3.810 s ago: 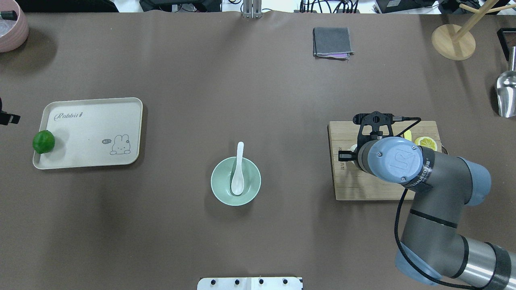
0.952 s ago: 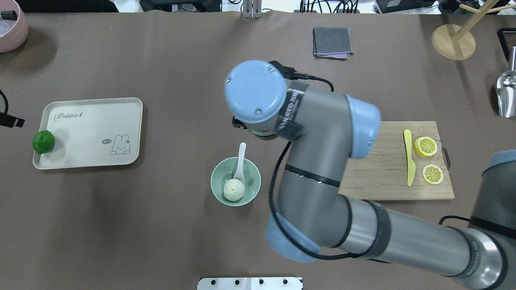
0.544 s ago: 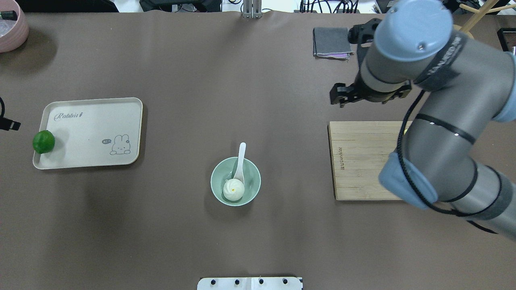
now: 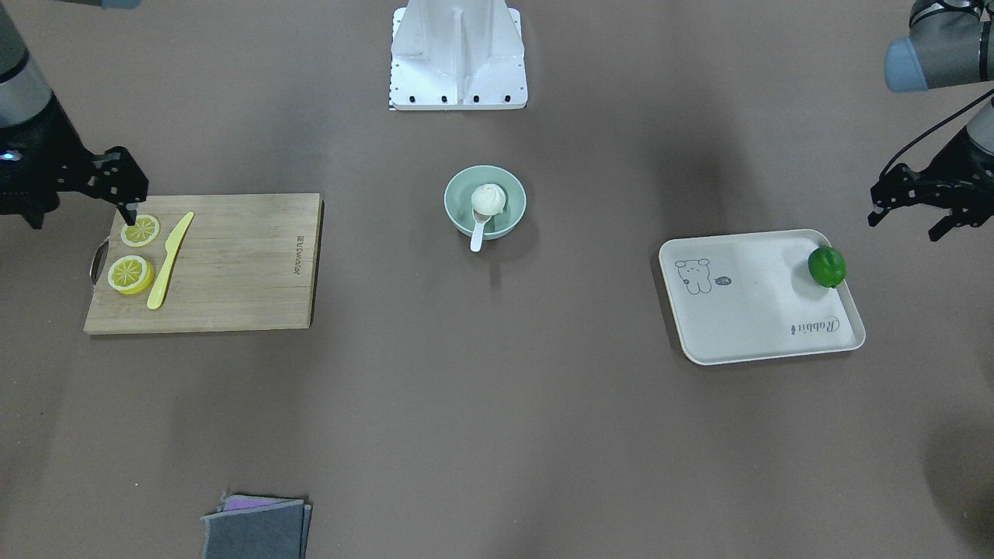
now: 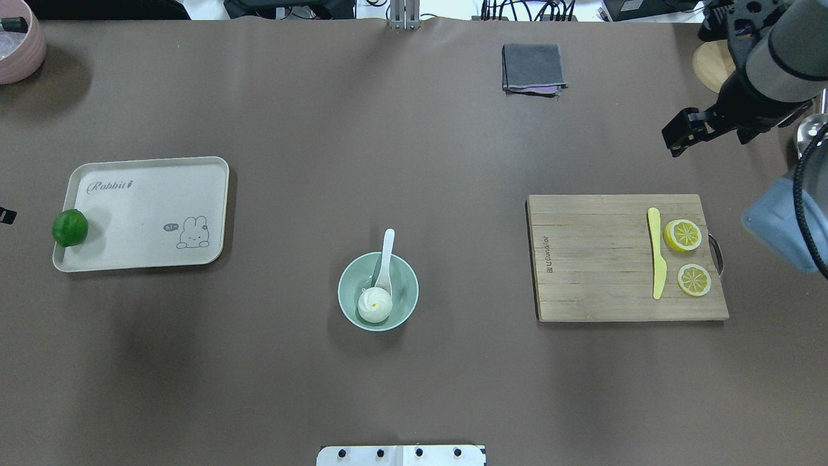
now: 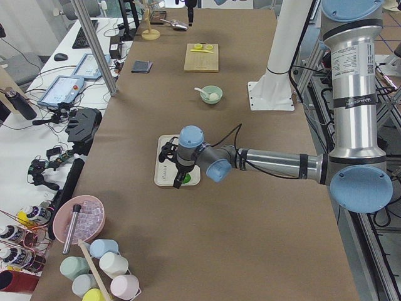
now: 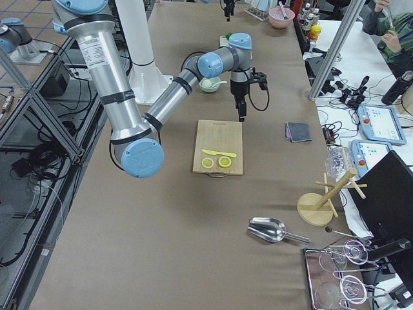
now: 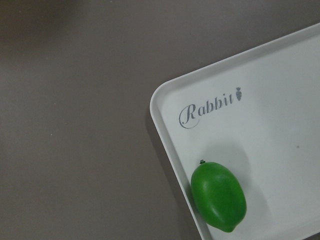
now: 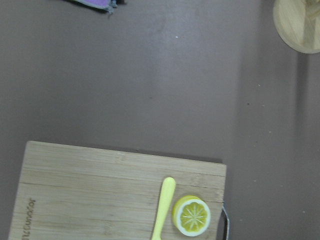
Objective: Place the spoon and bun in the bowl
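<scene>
The pale mint-green bowl [image 5: 409, 289] stands at mid-table, also in the front-facing view [image 4: 457, 194]. The white bun [image 5: 374, 305] [image 4: 488, 199] lies inside it. The white spoon [image 5: 386, 254] [image 4: 477, 235] rests with its scoop in the bowl, partly under the bun, and its handle over the rim. My right gripper [image 4: 81, 217] is open and empty, high at the far right corner of the cutting board, far from the bowl. My left gripper [image 4: 908, 223] is open and empty beside the tray's outer edge.
A cream rabbit tray [image 5: 149, 213] with a green lime [image 5: 70, 228] sits at the left. A wooden cutting board [image 5: 595, 259] holds a yellow knife [image 5: 656, 262] and lemon slices [image 5: 683, 235]. A grey cloth [image 5: 533, 68], a wooden stand [image 5: 715, 68] and a metal scoop [image 5: 812, 149] lie at the back right.
The bowl held only the spoon 3.8 s ago; the bun now lies in it. My right arm has swung from above the bowl to the far right, uncovering the cutting board.
</scene>
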